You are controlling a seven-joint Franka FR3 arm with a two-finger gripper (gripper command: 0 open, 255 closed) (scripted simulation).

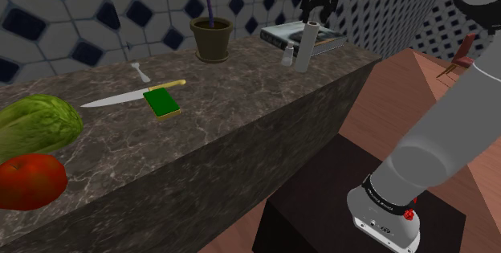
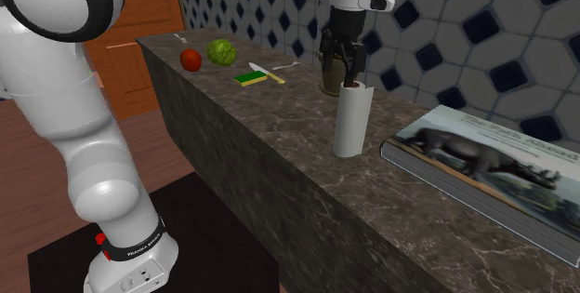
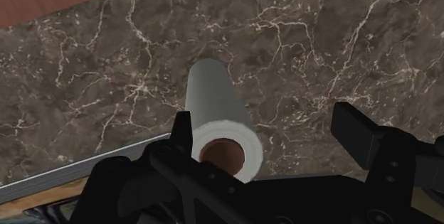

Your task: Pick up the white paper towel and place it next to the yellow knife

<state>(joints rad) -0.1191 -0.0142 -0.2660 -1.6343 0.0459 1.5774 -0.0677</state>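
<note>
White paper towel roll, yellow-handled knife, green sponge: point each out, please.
White paper towel roll (image 2: 352,119), second exterior view, middle of its side.
Yellow-handled knife (image 1: 120,96), shoulder view, on its grey blade.
Green sponge (image 1: 163,103), shoulder view, on its top face.

White paper towel (image 3: 213,94) (brown core), dark white-veined counter (image 3: 320,45)

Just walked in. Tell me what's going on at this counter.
The arm's black gripper hangs open right at the top of the upright white paper towel roll, which stands on the dark veined counter beside a book, not yet gripped. The yellow-handled knife lies farther along the counter, by a green sponge.
</note>
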